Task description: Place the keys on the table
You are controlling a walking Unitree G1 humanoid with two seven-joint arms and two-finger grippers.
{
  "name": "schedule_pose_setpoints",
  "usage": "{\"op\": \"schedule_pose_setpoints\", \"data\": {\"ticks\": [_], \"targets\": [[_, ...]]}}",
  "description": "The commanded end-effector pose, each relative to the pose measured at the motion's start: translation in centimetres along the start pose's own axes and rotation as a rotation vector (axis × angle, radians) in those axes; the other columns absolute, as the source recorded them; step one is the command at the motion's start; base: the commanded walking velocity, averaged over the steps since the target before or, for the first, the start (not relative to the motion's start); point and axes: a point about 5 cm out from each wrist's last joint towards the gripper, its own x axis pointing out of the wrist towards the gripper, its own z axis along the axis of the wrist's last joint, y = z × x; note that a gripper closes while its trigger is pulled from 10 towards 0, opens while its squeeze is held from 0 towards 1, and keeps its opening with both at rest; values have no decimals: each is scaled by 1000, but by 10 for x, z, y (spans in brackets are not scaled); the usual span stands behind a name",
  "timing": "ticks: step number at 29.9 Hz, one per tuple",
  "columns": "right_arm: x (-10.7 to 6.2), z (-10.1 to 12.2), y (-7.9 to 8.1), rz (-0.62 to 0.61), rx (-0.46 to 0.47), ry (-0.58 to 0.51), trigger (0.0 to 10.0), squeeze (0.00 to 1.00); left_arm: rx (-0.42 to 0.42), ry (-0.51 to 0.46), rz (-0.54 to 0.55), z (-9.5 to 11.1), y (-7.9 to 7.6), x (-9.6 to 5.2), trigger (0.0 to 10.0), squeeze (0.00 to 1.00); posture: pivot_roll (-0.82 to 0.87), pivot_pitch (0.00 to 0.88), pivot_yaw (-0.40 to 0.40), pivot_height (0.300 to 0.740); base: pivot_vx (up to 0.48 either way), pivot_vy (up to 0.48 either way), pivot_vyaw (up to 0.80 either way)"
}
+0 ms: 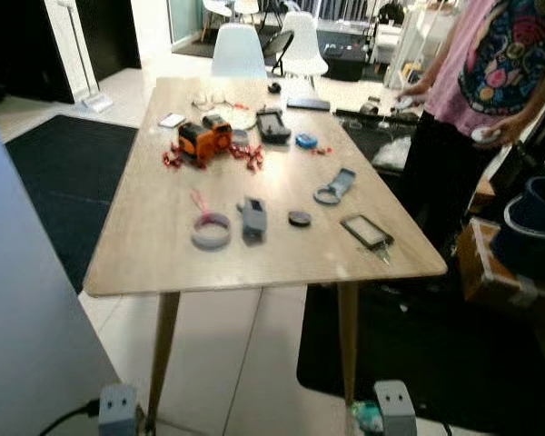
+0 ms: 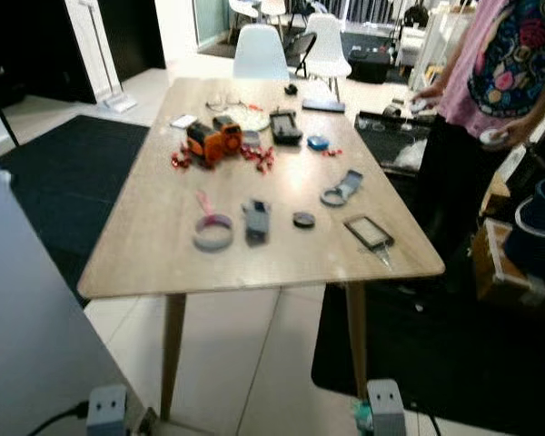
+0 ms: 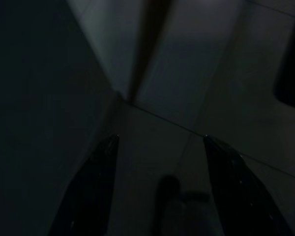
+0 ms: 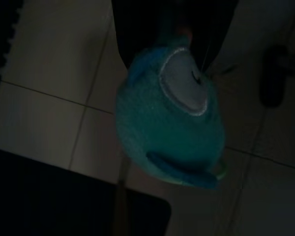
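On my left, the left gripper [image 3: 160, 162] hangs low over dim floor tiles, fingers spread with nothing between them. Ahead I see the wooden table [image 1: 163, 245] carrying a tape roll [image 1: 210, 231], a grey gadget [image 1: 252, 219], an orange toy [image 1: 203, 138] and, near the right front corner, a flat black device [image 1: 366, 231]. A person in a pink shirt [image 1: 490, 64] stands at the table's right side. My right gripper [image 4: 187, 44] hangs low too, clenched on the keys' fuzzy teal plush charm [image 4: 172, 128] (the keys themselves I cannot make out).
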Motion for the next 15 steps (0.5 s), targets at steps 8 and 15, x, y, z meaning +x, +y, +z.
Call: {"op": "schedule_pose_setpoints", "data": {"ticks": [8, 15], "targets": [[0, -2, 4, 10, -5, 5, 10000, 0, 5, -7, -18, 4, -2, 2, 10000, 0, 70, 35, -43, 740, 0, -391, 0], [0, -3, 5, 12, -1, 6, 10000, 0, 57, -48, -62, 14, -8, 6, 10000, 0, 77, 39, -37, 740, 0, 0, 0]]}}
